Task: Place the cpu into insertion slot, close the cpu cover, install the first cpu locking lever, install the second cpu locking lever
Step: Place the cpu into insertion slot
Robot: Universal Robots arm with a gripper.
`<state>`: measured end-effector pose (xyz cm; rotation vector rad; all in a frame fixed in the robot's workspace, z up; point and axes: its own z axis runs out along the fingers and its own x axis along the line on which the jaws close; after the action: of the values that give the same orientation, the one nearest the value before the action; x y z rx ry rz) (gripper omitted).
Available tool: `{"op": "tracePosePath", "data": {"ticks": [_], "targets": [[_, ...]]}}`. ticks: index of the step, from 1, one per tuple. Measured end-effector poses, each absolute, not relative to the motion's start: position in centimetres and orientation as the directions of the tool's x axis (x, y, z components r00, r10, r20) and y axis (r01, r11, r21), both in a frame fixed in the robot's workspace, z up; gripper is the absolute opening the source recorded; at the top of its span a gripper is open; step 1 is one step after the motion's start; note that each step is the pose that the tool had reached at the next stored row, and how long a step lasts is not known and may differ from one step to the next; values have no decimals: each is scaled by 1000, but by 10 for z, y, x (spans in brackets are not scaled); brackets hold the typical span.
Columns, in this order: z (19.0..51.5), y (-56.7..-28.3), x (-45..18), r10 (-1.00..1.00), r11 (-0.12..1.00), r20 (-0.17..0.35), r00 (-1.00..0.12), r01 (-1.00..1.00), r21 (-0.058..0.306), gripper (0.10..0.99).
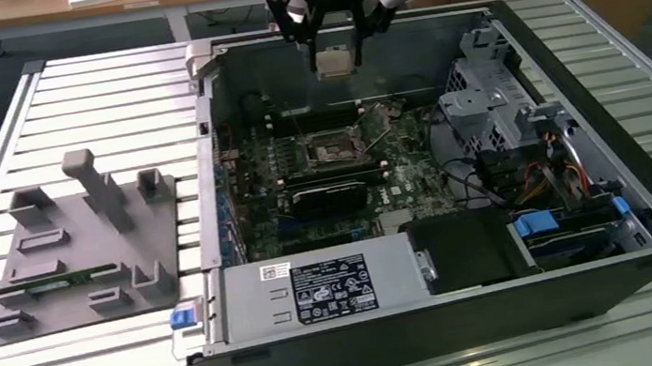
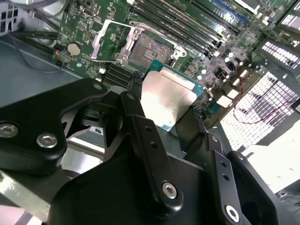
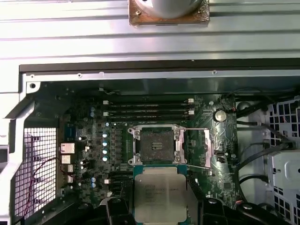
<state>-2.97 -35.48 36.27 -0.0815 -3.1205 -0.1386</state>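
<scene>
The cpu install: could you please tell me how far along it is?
Picked up: the gripper is shut on the cpu. In hand: it hangs above the motherboard. Left: everything else; the insertion slot is empty, the cpu cover open.

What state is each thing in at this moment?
gripper: shut on the cpu
cpu: held in the air, not seated
insertion slot: empty, uncovered
cpu cover: swung open
computer case: side open
</scene>
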Motion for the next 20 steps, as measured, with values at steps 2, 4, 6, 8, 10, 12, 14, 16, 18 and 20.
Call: {"op": "tracePosePath", "data": {"ticks": [2, 4, 6, 8, 10, 12, 14, 16, 18, 20], "targets": [[363, -355, -30, 80, 993, 19, -997, 82, 87, 541], [363, -355, -30, 106, 991, 19, -994, 108, 86, 541], [363, -355, -30, 134, 987, 19, -991, 135, 84, 541], [362, -355, -30, 163, 983, 19, -986, 164, 83, 541], [362, -355, -30, 192, 978, 18, -981, 193, 82, 541], [362, -355, -30, 222, 972, 18, -975, 223, 80, 541], [362, -355, -30, 253, 964, 18, -967, 254, 79, 541], [362, -355, -30, 283, 956, 18, -959, 284, 78, 541], [362, -355, -30, 313, 947, 17, -950, 313, 76, 541], [362, -355, -30, 343, 936, 17, -939, 343, 75, 541]]}}
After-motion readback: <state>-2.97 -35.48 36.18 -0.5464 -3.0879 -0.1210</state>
